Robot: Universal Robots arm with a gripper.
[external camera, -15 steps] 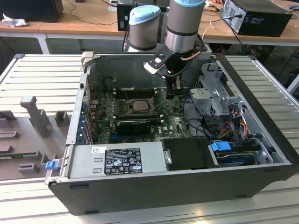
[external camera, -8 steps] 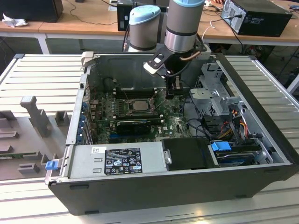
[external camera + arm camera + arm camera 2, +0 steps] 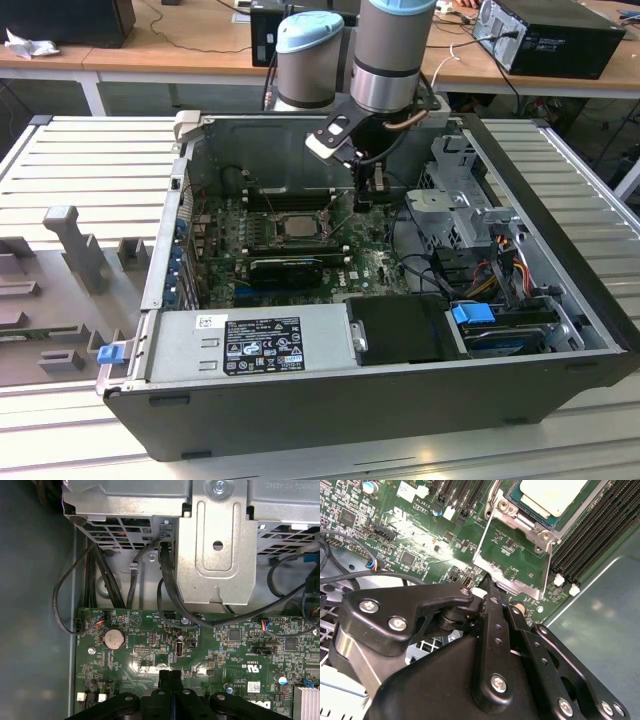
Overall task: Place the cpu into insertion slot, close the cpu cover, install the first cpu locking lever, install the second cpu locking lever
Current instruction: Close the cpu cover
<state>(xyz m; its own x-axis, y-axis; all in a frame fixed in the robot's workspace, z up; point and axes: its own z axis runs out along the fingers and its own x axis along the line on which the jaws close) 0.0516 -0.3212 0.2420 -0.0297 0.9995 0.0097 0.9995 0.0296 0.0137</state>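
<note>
– Gripper (image 3: 170, 674) jaws are pressing together, holding nothing; we're hovering over the motherboard (image 3: 150, 630), just by the cpu cover (image 3: 520, 587).
– We're seeing the cpu (image 3: 555, 495) sitting in the insertion slot (image 3: 509, 507), cover lying open.

Black printed label (image 3: 262, 345) on the power supply (image 3: 325, 340) — too fine for me to read; white sticker (image 3: 254, 686) on the motherboard (image 3: 240, 655) — likewise illegible.

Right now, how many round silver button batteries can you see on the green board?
1. The coin battery sits on the green motherboard near its edge, close to the black cables. More could hide beneath the end effector.
</note>
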